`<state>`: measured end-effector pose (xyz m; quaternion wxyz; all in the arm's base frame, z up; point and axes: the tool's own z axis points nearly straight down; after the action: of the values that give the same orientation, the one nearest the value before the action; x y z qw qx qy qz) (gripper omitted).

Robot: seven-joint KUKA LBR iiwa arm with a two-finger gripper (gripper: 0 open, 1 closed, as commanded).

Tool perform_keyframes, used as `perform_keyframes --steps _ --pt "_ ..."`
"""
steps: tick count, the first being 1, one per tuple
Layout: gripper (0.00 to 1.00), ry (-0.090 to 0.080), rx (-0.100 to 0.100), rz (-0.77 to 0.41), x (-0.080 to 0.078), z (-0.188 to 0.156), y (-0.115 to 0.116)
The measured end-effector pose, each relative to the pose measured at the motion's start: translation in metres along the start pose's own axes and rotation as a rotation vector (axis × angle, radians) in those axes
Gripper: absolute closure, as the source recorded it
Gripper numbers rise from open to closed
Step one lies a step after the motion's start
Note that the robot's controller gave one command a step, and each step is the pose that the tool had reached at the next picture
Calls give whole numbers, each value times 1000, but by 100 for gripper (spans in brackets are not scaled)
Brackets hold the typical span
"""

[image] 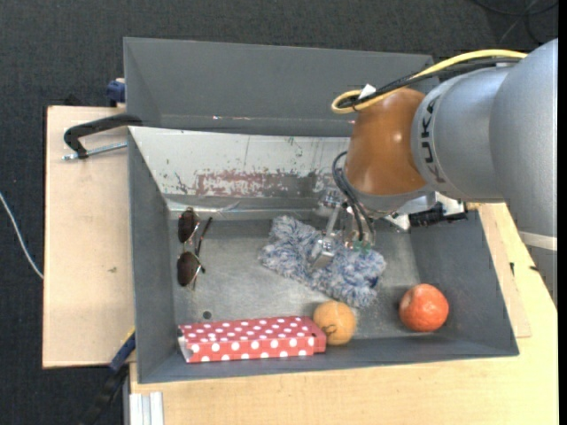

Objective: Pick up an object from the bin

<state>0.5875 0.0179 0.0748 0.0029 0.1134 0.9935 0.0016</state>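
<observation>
Item: knitted cloth, one, mottled blue and white, crumpled, lying mid-floor of the grey bin. The gripper is down on its right part, touching it; whether released or clenched cannot be told. Also: sunglasses, one pair, left; red white-dotted box, one, near wall; round fruits, two: yellow-orange fruit touching the box's right end, red-orange fruit near right.

The hand hangs low over a crumpled blue-and-white cloth mid-bin. Sunglasses lie left; a red dotted box, a tan fruit and an orange-red fruit line the front.
</observation>
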Motion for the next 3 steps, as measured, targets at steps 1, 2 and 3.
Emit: perform_keyframes --steps 1,2,3 --pt "0 -7 -1 8 6 -1 0" --pt "0 1 1 -1 -1 -2 1" --pt "100 2 0 7 4 -5 1"
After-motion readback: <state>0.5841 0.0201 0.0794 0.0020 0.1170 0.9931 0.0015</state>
